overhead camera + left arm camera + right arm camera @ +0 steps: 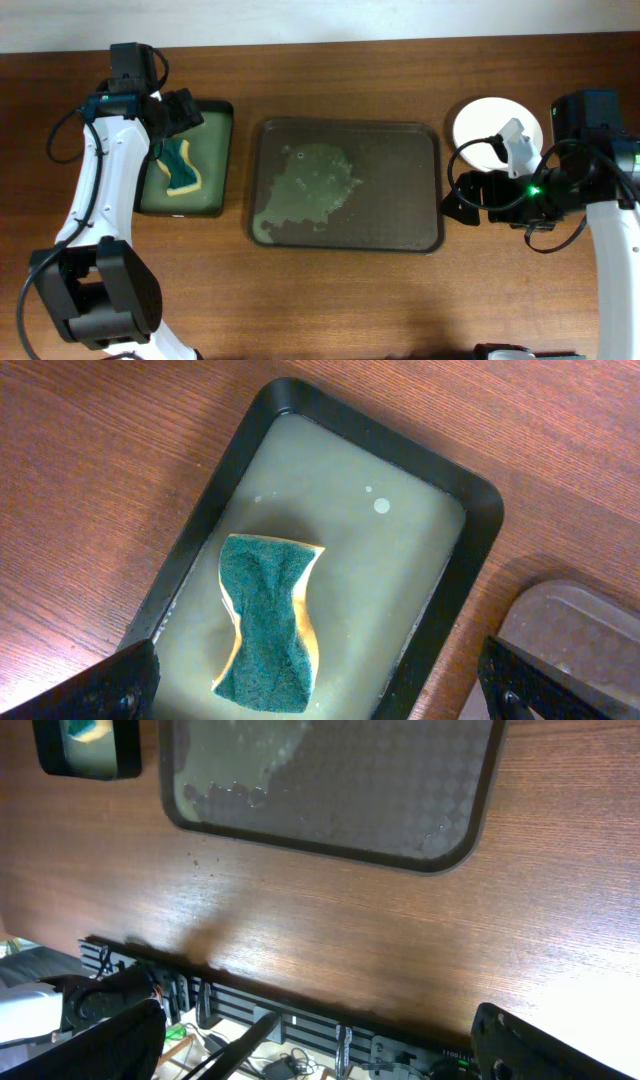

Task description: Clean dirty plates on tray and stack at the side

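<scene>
Both are apart, we see: left tool [320, 672] over the sponge [268, 625], right tool [325, 1040] empty. Plates [485, 115] lie beside the tray [410, 190].

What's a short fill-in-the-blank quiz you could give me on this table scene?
1. In the overhead view, the white plates sit to the ____ of the large brown tray.
2. That tray now holds ____ plates.
3. The sponge lies in the small tray with its ____ side up.
Missing words: right; no; green.
</scene>
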